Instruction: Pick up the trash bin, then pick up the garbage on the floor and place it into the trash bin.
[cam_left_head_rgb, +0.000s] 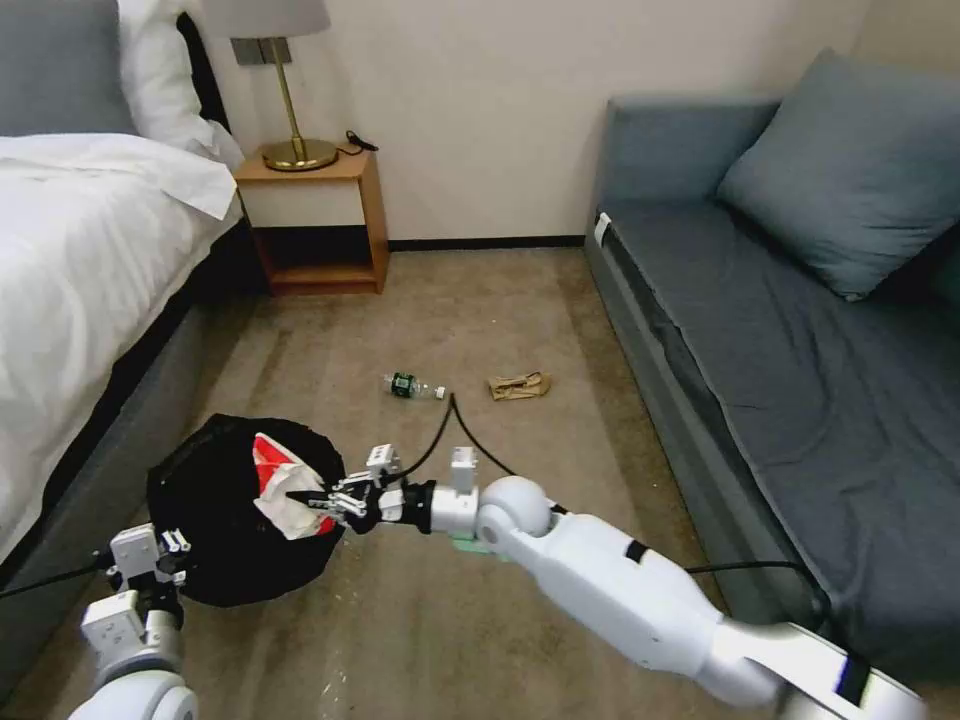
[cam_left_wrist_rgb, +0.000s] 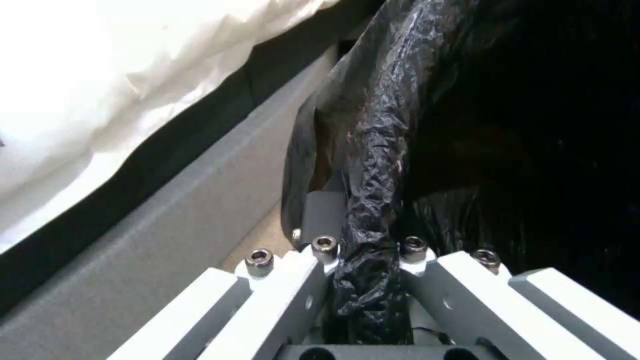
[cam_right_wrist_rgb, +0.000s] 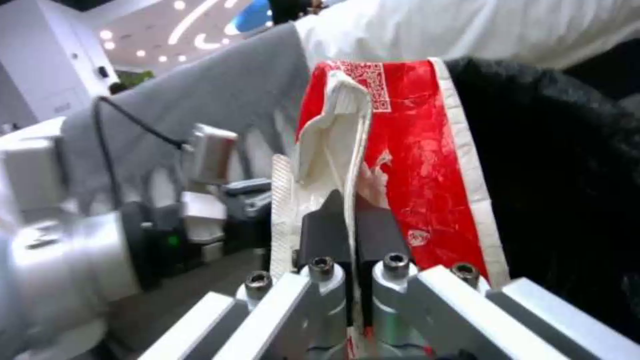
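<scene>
- Your left gripper (cam_left_wrist_rgb: 363, 260) is clamped on the crinkled bag-lined rim of the low round black trash bin (cam_left_head_rgb: 215, 520), holding it beside the white-sheeted bed (cam_left_head_rgb: 80, 260).
- Your right gripper (cam_right_wrist_rgb: 351, 235) has its jaws pinched shut on the crumpled red-and-white wrapper (cam_right_wrist_rgb: 407, 165), held over the bin's open mouth.
- On the tan carpet (cam_left_head_rgb: 420, 610) farther ahead you have a small clear green-labelled bottle (cam_left_head_rgb: 410, 386) and, just beside it, a crumpled tan paper wrapper (cam_left_head_rgb: 520, 386), both near the grey-blue sofa (cam_left_head_rgb: 760, 330).
</scene>
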